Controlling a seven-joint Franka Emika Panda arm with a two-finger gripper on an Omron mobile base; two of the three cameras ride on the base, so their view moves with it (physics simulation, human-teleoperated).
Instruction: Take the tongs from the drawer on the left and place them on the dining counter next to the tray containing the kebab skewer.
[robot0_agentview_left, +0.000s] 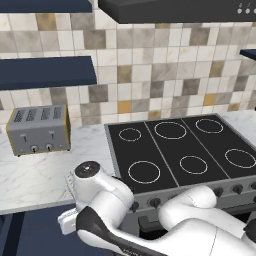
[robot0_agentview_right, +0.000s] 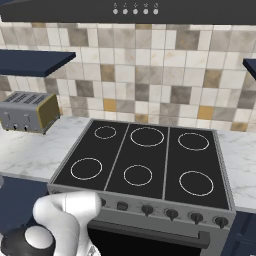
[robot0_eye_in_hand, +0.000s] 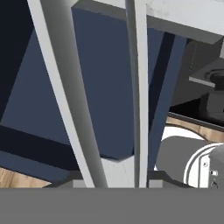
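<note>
A silver four-slot toaster (robot0_agentview_left: 38, 130) with yellowish sides stands on the white marble worktop (robot0_agentview_left: 35, 175), left of a black six-ring cooktop (robot0_agentview_right: 145, 166). A row of dark knobs (robot0_agentview_right: 159, 211) runs along the stove's grey front, below a mottled beige-and-grey tiled wall (robot0_agentview_right: 150, 80) with navy shelves (robot0_agentview_left: 47, 71).

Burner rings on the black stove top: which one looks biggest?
The middle ring in the back row of the stove top. It is drawn clearly wider than its left neighbour, though the larger of the other rings come close.

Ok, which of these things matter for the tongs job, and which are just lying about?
For the job: tongs, held in the gripper; navy drawer.
Lying about: toaster; cooktop; wall shelf; extractor hood.
</note>
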